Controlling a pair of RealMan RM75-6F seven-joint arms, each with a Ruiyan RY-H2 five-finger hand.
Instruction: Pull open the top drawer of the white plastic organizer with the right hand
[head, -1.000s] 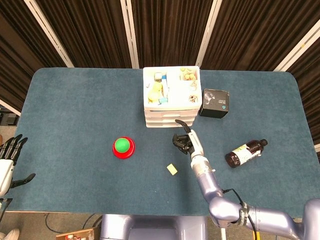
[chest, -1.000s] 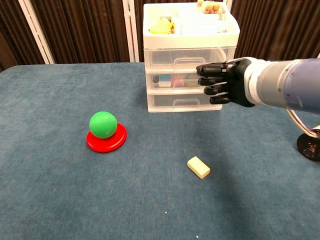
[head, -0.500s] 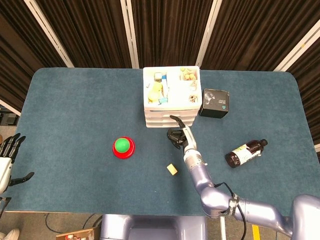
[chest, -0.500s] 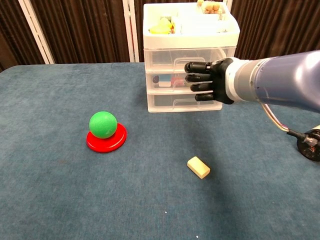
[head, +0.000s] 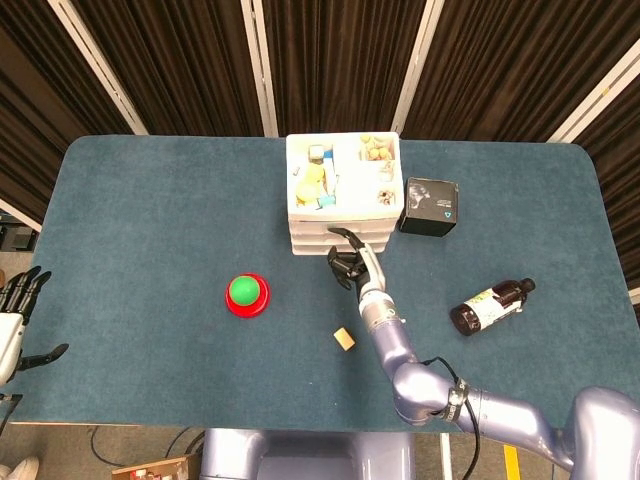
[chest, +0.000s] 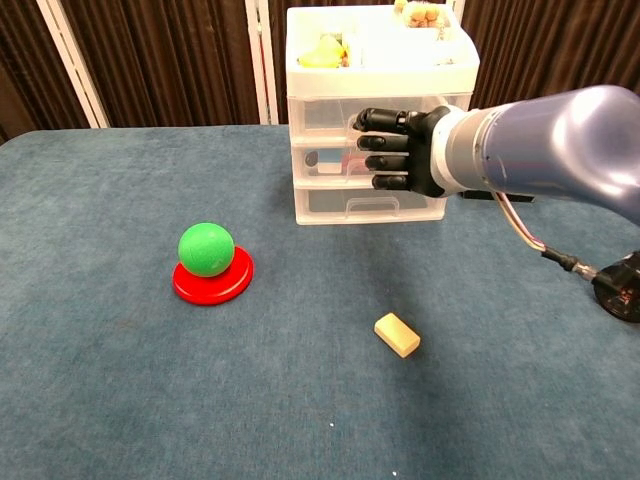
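Observation:
The white plastic organizer (head: 340, 195) (chest: 380, 110) stands at the table's back middle, with an open tray of small items on top. Its top drawer (chest: 330, 114) looks closed. My right hand (head: 350, 262) (chest: 398, 150) hovers right in front of the drawers, level with the top and middle ones. Its fingers are partly curled and point toward my left, the thumb sticks out toward the organizer, and it holds nothing. I cannot tell whether it touches the drawer front. My left hand (head: 18, 310) hangs off the table's left edge, fingers spread and empty.
A green ball on a red disc (head: 246, 293) (chest: 208, 258) sits left of the right hand. Nearer me lies a small cream block (head: 344, 338) (chest: 397, 334). A black box (head: 430, 206) stands right of the organizer, and a brown bottle (head: 490, 305) lies further right.
My right hand has moved forward and to my left, from close to the organizer's front right to right in front of its upper drawers. The left hand has barely moved.

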